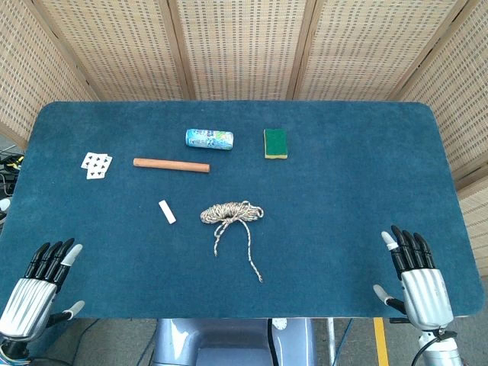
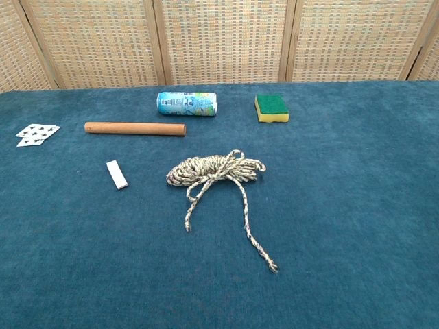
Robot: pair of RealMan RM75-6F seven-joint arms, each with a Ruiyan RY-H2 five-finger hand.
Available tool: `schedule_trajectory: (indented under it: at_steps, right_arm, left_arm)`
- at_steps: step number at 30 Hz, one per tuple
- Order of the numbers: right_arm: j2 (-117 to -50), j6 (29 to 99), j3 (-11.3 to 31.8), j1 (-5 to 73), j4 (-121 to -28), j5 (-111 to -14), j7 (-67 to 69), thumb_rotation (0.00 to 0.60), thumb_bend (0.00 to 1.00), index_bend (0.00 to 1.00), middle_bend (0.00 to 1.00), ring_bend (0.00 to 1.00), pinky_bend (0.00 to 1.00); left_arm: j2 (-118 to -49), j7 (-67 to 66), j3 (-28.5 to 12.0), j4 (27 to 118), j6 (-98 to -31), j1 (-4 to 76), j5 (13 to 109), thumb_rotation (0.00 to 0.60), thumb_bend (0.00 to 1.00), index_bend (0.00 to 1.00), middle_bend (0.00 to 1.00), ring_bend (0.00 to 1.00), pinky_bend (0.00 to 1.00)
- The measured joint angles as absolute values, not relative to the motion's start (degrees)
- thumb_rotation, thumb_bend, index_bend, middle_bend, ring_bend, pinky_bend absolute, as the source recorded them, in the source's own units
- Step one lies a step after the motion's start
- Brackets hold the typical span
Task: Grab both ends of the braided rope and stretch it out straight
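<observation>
The braided rope (image 1: 232,213) (image 2: 216,168) lies coiled in a bundle at the middle of the blue table. Two loose ends trail toward me: a short one (image 2: 187,226) on the left and a longer one (image 2: 273,267) on the right. My left hand (image 1: 38,286) hovers at the near left corner, fingers spread and holding nothing. At the near right corner my right hand (image 1: 415,278) is likewise open and empty. Both hands are far from the rope. The chest view shows neither hand.
Behind the rope lie a wooden rod (image 1: 171,165), a blue-green can (image 1: 209,139) on its side, and a green-and-yellow sponge (image 1: 275,143). Playing cards (image 1: 96,165) sit far left, a small white block (image 1: 167,212) left of the rope. Woven screens stand behind the table.
</observation>
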State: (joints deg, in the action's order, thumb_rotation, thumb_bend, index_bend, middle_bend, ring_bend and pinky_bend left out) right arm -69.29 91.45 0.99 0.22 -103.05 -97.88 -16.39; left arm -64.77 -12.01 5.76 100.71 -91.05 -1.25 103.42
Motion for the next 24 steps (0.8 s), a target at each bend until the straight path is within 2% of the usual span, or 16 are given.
schedule_trajectory:
  at_steps: [5,11,13,16,19,22,24]
  right_arm:
    - [-69.4,90.9,1.0,0.5,-102.9,-97.8,-16.3,0.6,0.0,0.02,0.0,0.0,0.0]
    - [-69.1,87.0,1.5,2.5,-103.3,-96.8,-17.4,0.6,0.02,0.13,0.0,0.0,0.0]
    - [-68.5,84.3,2.0,4.3,-104.0,-96.7,-18.3,0.6,0.1,0.18,0.0,0.0,0.0]
    - [-67.2,79.8,2.9,7.7,-104.9,-97.0,-19.7,0.6,0.38,0.26,0.0,0.0,0.0]
    - [-66.3,74.6,3.9,11.8,-104.9,-97.9,-22.3,0.6,0.58,0.28,0.0,0.0,0.0]
    - [-65.7,69.1,4.3,15.6,-105.1,-98.6,-23.5,0.6,0.69,0.29,0.0,0.0,0.0]
    - [-65.5,65.4,4.5,18.4,-105.3,-98.8,-23.5,0.6,0.72,0.3,0.0,0.0,0.0]
  left_arm:
    - [-64.9,-12.1,5.8,100.7,-90.7,-1.1,103.5,0.6,0.0,0.0,0.0,0.0,0.0]
    - [-65.6,-13.2,5.6,100.6,-90.0,-0.9,103.1,0.6,0.0,0.0,0.0,0.0,0.0]
    - [-65.7,-13.5,5.5,100.9,-89.9,-0.8,103.0,0.6,0.0,0.0,0.0,0.0,0.0]
    - [-66.0,-14.2,5.3,101.2,-89.6,-0.7,102.6,0.6,0.0,0.0,0.0,0.0,0.0]
    - [-66.4,-14.8,4.9,101.3,-88.8,-0.4,101.8,0.6,0.0,0.0,0.0,0.0,0.0]
    - [-66.8,-15.5,4.6,101.5,-87.8,-0.1,100.8,0.6,0.0,0.0,0.0,0.0,0.0]
    - [-67.0,-16.2,4.5,101.6,-87.1,0.2,100.4,0.6,0.0,0.0,0.0,0.0,0.0]
